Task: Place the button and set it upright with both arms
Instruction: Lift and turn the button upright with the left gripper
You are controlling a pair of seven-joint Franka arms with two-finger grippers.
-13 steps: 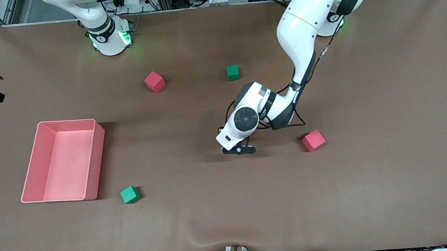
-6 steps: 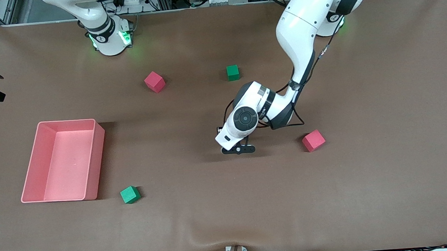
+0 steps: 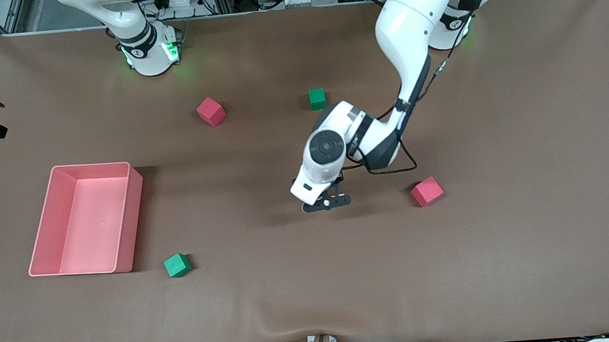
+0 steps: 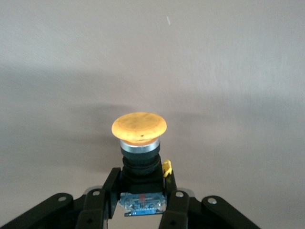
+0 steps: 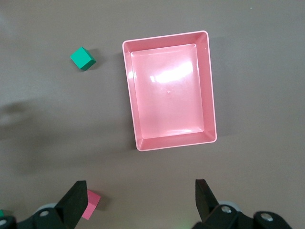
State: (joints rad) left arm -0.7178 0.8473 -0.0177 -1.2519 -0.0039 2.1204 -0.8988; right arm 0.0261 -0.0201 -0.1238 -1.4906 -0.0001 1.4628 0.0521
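Note:
My left gripper (image 4: 141, 188) is shut on the button's black body, a finger on each side. The button (image 4: 139, 128) points its round orange cap away from the wrist, and its bluish end sits back between the fingers (image 4: 113, 183). In the front view the left gripper (image 3: 326, 202) hangs low over the middle of the table and the wrist hides the button. Seen in the right wrist view, my right gripper (image 5: 140, 198) is open and holds nothing, high over the table beside the pink tray. Its fingers show at the left edge of the front view.
A pink tray (image 3: 92, 165) (image 5: 165, 37) lies toward the right arm's end. A green cube (image 3: 177, 265) (image 5: 83, 59) sits nearer the front camera than the tray. Near the bases sit a pink cube (image 3: 210, 111) (image 5: 89, 205) and a green cube (image 3: 317, 99). Another pink cube (image 3: 427, 191) lies beside the left gripper.
The left wrist has lifted and swung a little toward the right arm's end, still shut on the button. The right arm has not moved.

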